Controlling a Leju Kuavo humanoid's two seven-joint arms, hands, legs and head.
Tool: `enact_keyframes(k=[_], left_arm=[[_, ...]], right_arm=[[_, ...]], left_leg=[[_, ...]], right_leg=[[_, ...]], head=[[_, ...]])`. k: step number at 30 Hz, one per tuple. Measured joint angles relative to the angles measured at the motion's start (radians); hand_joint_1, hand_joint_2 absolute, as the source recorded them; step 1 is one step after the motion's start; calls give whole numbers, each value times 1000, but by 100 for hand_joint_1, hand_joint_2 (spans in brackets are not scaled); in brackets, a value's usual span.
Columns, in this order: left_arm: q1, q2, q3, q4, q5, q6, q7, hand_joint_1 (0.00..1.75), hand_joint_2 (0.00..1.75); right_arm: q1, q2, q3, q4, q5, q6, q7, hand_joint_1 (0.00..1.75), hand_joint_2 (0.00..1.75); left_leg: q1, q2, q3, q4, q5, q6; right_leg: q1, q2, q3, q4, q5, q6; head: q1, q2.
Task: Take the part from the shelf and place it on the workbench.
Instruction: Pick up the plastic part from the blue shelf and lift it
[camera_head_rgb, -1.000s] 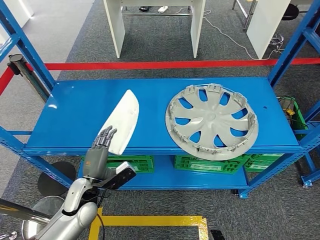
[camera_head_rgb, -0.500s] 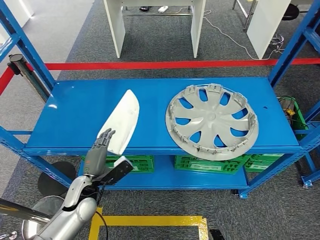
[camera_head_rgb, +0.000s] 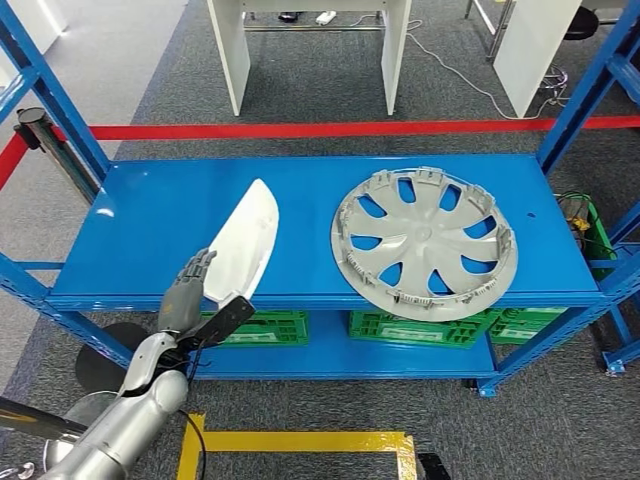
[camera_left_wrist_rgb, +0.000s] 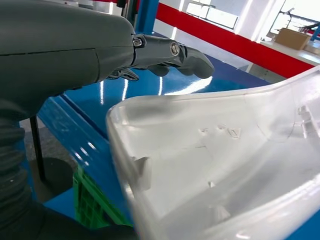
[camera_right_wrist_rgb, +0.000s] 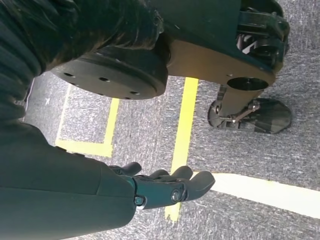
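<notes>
- Blue metal shelf (camera_head_rgb: 151, 230) carries a white curved plastic part (camera_head_rgb: 245, 240).
- Left hand (camera_head_rgb: 183, 297) hovers beside its near end, fingers (camera_left_wrist_rgb: 181, 52) spread, holding nothing.
- Risk: a shallow grip lets the glossy part slip.

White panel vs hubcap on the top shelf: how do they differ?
The white panel is long, narrow and solid; the hubcap is round with spoke cutouts. The panel is glossy white, the hubcap dull silver-grey. The panel lies near the shelf's left front, its near end over the edge at the left hand; the hubcap lies to the right with no hand near. Both rest on the blue shelf.
</notes>
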Motion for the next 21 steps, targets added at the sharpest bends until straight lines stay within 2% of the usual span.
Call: enact_keyframes(k=[12, 21], left_arm=[[-68, -18, 0, 86, -23, 10, -33, 0, 175], [-117, -50, -2, 162, -8, 8, -79, 0, 175]], right_arm=[[-9, 0, 0, 0, 15, 3, 10, 0, 175], [-15, 0, 2, 0, 34, 14, 19, 0, 175]], left_leg=[[0, 0, 0, 0, 0, 0], [0, 0, 0, 0, 0, 0]], right_leg=[[0, 0, 0, 0, 0, 0], [0, -1, 0, 0, 0, 0]], head=[[0, 0], [0, 0]])
